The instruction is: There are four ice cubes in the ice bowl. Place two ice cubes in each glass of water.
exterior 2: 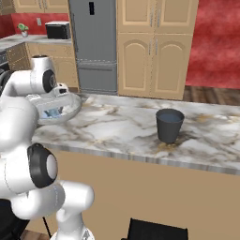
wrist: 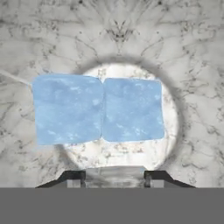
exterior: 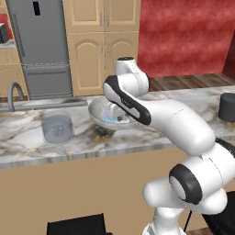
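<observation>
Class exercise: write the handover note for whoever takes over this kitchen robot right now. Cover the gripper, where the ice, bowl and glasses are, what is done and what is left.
Gripper: down inside the ice bowl; whether it holds a cube cannot be told.
Ice cubes: two lie side by side, touching, on the bowl's whitish bottom.
Glasses: translucent glass on the counter left of the bowl, dark glass to its right; their contents cannot be made out.
Done: reach into the bowl.
Left: probably lift a cube and carry it to a glass.

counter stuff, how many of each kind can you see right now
ice cubes: 2, side by side in the bowl
ice bowl: 1
glasses: 2, translucent grey-blue glass, dark charcoal glass
total: 5
</observation>
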Robot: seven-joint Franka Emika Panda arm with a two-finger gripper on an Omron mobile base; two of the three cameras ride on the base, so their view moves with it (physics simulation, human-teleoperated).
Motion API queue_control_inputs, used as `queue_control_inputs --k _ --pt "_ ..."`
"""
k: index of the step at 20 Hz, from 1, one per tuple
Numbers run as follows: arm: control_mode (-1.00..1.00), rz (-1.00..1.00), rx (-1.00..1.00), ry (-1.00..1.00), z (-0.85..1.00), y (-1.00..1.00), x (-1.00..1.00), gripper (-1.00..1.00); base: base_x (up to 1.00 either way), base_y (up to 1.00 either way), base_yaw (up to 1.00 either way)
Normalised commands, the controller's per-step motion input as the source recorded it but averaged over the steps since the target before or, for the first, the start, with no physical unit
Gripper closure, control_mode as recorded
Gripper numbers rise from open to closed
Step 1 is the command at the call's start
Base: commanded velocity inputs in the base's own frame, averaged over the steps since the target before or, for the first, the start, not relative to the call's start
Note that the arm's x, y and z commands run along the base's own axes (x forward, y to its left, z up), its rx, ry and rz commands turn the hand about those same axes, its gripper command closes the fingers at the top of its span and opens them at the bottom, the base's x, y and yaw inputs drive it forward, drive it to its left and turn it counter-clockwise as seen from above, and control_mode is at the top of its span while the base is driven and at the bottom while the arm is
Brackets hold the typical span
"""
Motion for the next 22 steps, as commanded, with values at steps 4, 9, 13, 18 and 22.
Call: queue_control_inputs --k 4,9,13,18,22 --pt "-1.0 0.0 0.21 -0.43 0.58 0.0 -0.41 1.0 0.0 0.0 0.0" --pt "-1.0 0.0 0.29 -0.36 0.89 0.0 -0.12 1.0 0.0 0.0 0.0" --pt "-1.0 0.0 0.24 -0.07 0.84 0.0 -0.18 1.0 0.0 0.0 0.0" --pt "-1.0 0.0 0.1 0.04 0.63 0.19 -0.09 1.0 0.0 0.0 0.0" --pt "-1.0 0.0 0.01 0.14 0.3 0.52 0.0 1.0 0.0 0.0 0.0"
